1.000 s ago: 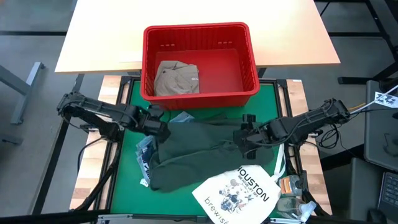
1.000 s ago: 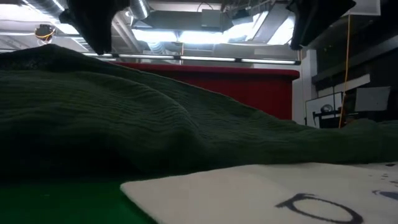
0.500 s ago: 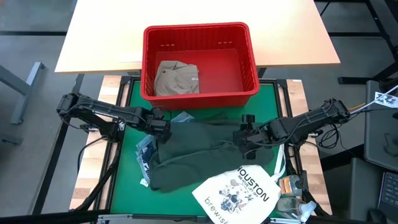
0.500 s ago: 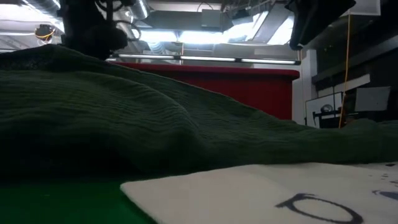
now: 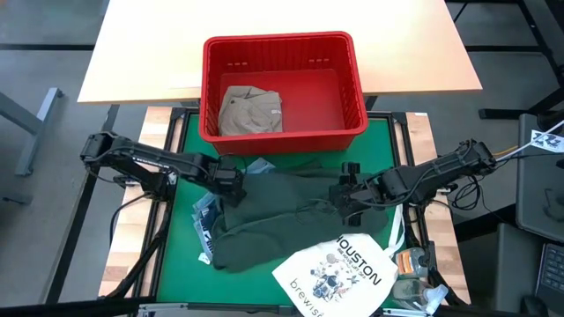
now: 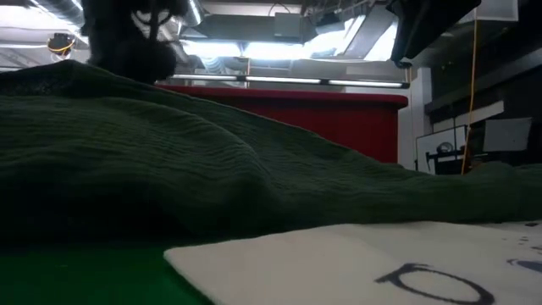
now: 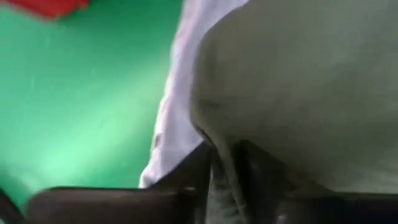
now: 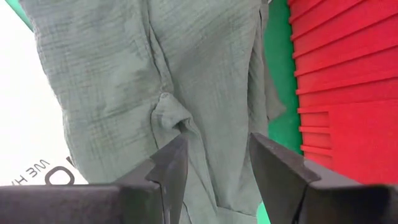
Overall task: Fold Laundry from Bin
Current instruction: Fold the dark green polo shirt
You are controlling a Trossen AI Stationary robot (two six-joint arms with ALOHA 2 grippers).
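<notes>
Dark green garment [image 5: 273, 216]: spread on the green worktop [image 5: 181, 255], just in front of the red bin [image 5: 357, 88]; its surface is wrinkled, one ridge of cloth runs across the middle; the near edge lies against the white tote bag [image 5: 339, 273].

Left gripper [image 5: 231, 179]: at the left far edge of the green garment; in the left wrist view a thin fold of the cloth [image 7: 224, 180] sits between the two dark fingers [image 7: 196, 171], so I judge it is grasping the hem; how firmly, I cannot say.

Right gripper [image 5: 342, 195]: at the right edge of the same garment; in the right wrist view the fingers [image 8: 171, 165] stand apart above the cloth with a small pucker between them; released, nothing held.

Khaki garment [image 5: 251, 110]: in the bin, at its left side, not yet taken out.

Other laundry: a light blue piece [image 5: 257, 165] shows from under the far edge of the green one; one more patterned piece [image 5: 204, 220] shows at its left side.

Step in hand: I think the arms are taking the two far corners of the green garment, to spread or fold it.

Next move: the right gripper should come down and pinch its edge; then both should lift together, evenly, so the cloth does not drag the tote bag or the piece below.
</notes>
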